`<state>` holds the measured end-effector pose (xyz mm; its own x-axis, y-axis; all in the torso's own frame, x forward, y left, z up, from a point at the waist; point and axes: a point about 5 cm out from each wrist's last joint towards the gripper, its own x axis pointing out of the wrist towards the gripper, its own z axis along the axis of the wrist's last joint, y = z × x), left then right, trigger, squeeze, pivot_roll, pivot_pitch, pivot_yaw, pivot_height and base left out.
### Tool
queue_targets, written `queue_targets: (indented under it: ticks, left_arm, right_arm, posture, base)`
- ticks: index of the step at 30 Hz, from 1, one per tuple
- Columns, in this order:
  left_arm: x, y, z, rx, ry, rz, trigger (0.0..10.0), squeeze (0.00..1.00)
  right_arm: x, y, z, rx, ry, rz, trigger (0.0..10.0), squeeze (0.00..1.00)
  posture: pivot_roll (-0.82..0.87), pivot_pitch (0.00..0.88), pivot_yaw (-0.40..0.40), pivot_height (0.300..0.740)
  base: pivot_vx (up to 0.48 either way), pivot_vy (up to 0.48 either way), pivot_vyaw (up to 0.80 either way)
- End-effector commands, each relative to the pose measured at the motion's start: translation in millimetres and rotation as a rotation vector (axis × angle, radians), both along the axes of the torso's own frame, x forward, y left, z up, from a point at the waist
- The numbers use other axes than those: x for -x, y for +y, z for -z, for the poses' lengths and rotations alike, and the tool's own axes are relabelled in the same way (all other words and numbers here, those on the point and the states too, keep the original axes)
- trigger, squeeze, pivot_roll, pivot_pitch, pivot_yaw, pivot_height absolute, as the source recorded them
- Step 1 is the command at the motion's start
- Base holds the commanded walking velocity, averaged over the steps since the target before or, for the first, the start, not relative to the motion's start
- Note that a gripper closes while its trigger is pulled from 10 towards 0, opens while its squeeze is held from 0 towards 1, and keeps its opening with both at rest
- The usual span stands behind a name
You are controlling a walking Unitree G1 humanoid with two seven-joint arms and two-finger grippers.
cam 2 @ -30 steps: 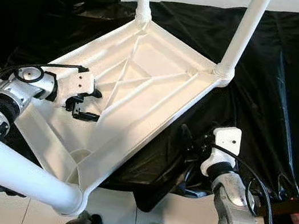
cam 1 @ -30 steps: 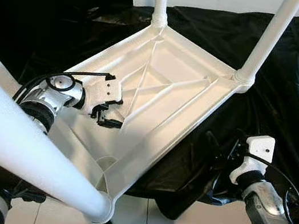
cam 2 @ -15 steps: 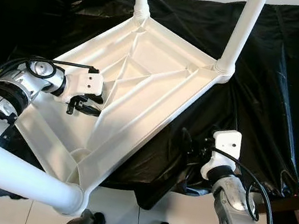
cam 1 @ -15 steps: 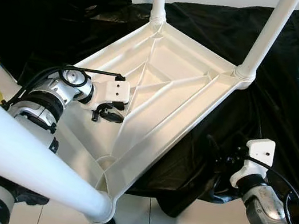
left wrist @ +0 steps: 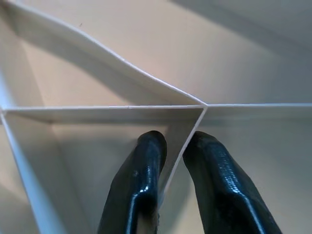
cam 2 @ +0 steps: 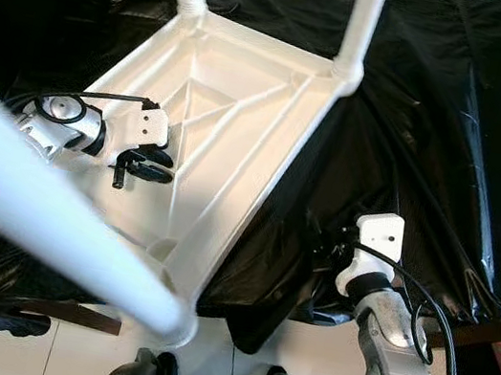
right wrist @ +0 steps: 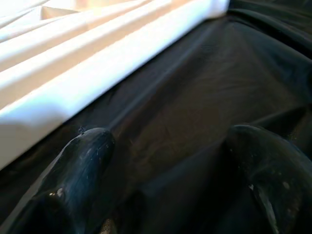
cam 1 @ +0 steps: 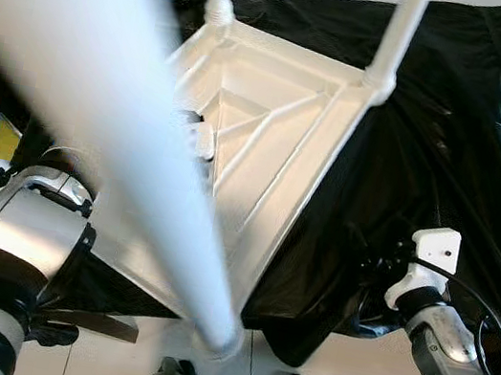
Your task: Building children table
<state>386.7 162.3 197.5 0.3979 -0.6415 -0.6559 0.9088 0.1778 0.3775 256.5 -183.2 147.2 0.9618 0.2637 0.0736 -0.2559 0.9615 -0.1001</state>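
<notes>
On a black sheet, the upturned white children's table lies legs up; the left gripper pinches an underside rib, while the right gripper, jaws spread, hovers beside its edge.

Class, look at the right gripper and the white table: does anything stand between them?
Nothing visible does. The right gripper hangs open over the black sheet, with only bare sheet between it and the table edge. The left gripper already pinches a rib of the table's underside.
</notes>
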Motion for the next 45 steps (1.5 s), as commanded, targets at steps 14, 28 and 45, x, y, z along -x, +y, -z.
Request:
queue_targets:
  ticks: [14,28,45]
  left_arm:
    - [-15.2,-19.0,-12.8,0.390,-0.216,-0.270,9.3,0.00]
    - [-6.2,-21.8,-28.6,0.533,-0.207,-0.111,10.0,0.00]
    - [31.5,28.3,-53.6,0.758,-0.359,-0.237,10.0,0.00]
  right_arm:
    - [-7.1,10.0,5.9,0.002,0.025,-0.041,10.0,0.00]
    - [-11.7,7.8,1.4,-0.048,-0.020,0.044,10.0,0.00]
    - [-12.8,2.7,-12.4,-0.151,-0.148,0.187,10.0,0.00]
  posture:
    - [-0.06,0.186,0.052,0.740]
    - [-0.05,0.186,0.061,0.740]
    - [-0.04,0.180,0.070,0.740]
  base:
    - [0.000,0.000,0.00]
    - [0.000,0.000,0.00]
    - [0.000,0.000,0.00]
